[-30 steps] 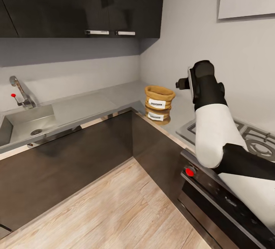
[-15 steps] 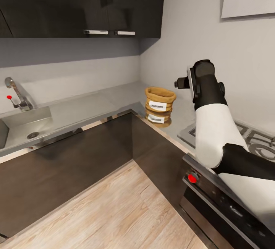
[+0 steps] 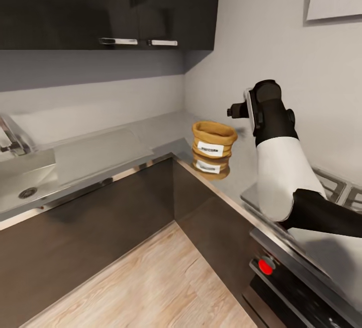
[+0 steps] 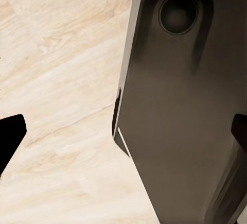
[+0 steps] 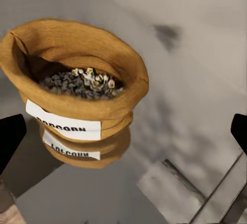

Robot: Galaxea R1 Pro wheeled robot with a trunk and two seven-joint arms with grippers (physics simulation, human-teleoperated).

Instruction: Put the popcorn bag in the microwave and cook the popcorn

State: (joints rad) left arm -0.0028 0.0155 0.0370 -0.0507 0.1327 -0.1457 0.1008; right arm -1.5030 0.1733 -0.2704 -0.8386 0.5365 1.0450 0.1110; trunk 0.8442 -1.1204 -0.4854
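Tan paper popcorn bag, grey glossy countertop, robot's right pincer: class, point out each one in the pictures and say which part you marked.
Tan paper popcorn bag [image 5: 77, 98]: right wrist view, front wall above its white label.
Grey glossy countertop [image 3: 100, 149]: head view, bare slab left of the bag.
Right pincer [image 3: 232, 112]: head view, dark tip beside the bag.

soft, even, diffuse light was rendered throughout. a mirrored reflection of the popcorn bag [image 3: 213, 142] was cast on the glossy countertop [image 3: 151, 132], and a dim band lay beneath the dark upper cabinets [image 3: 105, 6]. motion blur was noted at the sink [image 3: 20, 177]. the wrist views were rendered slightly soft.
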